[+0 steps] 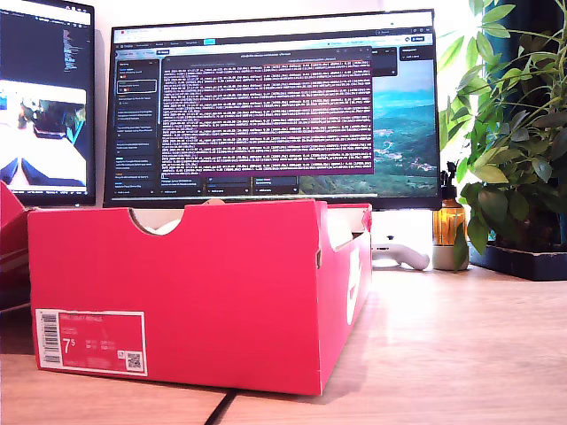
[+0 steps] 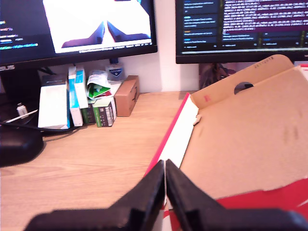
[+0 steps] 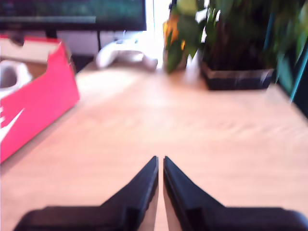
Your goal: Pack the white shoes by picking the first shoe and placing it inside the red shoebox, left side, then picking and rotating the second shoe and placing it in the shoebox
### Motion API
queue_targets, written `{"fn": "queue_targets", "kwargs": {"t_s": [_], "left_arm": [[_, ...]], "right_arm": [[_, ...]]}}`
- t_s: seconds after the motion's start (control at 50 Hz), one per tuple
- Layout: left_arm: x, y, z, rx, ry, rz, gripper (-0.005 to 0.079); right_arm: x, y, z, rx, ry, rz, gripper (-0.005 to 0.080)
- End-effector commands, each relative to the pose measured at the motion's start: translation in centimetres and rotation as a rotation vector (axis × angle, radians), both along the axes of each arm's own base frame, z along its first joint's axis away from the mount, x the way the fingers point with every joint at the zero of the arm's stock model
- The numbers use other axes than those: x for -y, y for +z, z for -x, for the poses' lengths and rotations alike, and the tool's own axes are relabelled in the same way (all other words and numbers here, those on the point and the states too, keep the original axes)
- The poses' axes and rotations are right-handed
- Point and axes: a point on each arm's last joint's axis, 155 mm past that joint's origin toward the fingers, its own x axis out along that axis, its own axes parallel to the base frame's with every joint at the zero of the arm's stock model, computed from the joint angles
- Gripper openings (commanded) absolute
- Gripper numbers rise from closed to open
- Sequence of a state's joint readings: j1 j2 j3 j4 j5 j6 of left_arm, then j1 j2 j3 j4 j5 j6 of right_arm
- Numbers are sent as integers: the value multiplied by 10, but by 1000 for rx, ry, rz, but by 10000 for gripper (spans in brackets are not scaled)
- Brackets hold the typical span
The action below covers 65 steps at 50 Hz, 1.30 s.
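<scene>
Exterior view, left to right: a monitor (image 1: 46, 97), partly cut off at the frame edge; the red shoebox (image 1: 186, 292) on the wooden desk (image 1: 443, 354), its notched, labelled end facing the camera and hiding most of its contents; a second, wider monitor (image 1: 275, 106) behind it; a white controller (image 1: 403, 255); an amber bottle (image 1: 449, 226); a leafy plant (image 1: 514, 124) at the view's right. A sliver of white shows through the box's notch (image 1: 159, 226); whether it is a shoe cannot be told here. Neither arm appears in this view.

My first gripper (image 2: 165, 185) has its fingers pressed together, holding nothing, over the edge of the box lid (image 2: 250, 134); small cartons (image 2: 79, 98) stand beyond. My second gripper (image 3: 160, 180), fingers nearly together and empty, hangs over bare desk. This view is blurred; a white shoe (image 3: 12, 74) is faintly visible inside the box.
</scene>
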State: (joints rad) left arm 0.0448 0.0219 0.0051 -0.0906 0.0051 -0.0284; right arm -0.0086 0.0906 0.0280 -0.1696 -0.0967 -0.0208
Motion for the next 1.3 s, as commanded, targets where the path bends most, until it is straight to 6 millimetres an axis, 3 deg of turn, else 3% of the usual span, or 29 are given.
{"fn": "queue_targets", "kwargs": {"t_s": [0.0, 0.24, 0.48, 0.7, 0.9, 1.28], "left_arm": [[-4, -14, -1, -24, 18, 10, -19], [-13, -15, 0, -27, 62, 14, -19], [-12, -17, 0, -37, 58, 23, -19], [1, -30, 2, -87, -6, 45, -19], [3, -43, 5, -142, -13, 50, -19], [3, -43, 5, -143, -13, 50, -19]], "right_arm": [[-3, -5, 0, 3, 11, -21, -13], [-7, 2, 1, 36, 38, -4, -13], [-11, 28, 0, 143, 62, 4, -13], [-11, 13, 2, 77, 54, -33, -13], [-11, 14, 2, 79, 53, -33, -13], [-11, 14, 2, 79, 53, -33, -13]]}}
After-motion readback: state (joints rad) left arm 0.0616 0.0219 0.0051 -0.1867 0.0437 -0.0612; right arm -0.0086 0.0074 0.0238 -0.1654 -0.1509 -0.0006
